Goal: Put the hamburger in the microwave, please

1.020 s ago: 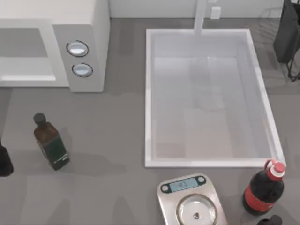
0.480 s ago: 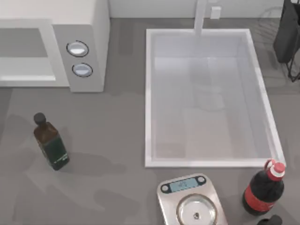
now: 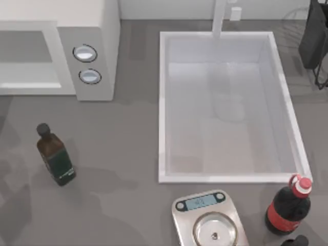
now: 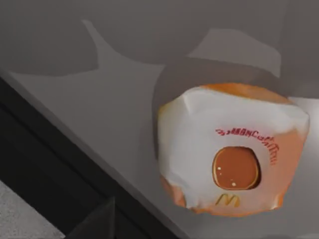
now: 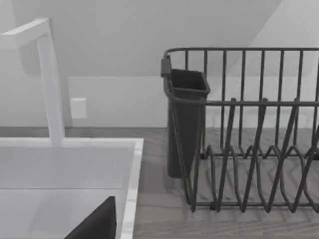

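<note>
Lying on the grey counter (image 4: 99,109) close under the left wrist camera, the hamburger (image 4: 232,149) sits in a white and orange wrapper printed with golden arches, a round bun picture and a curved line of red writing too small to read. Whether the left gripper's fingers are spread or closed, I cannot tell; the same holds for the right gripper. At the counter's near edge stands a scale (image 3: 209,219), beside a red-labelled cola bottle (image 3: 287,206). A green-labelled bottle (image 3: 55,155) stands left. Farther back sit the sink (image 3: 163,102) and the microwave (image 3: 95,31), its door open.
</note>
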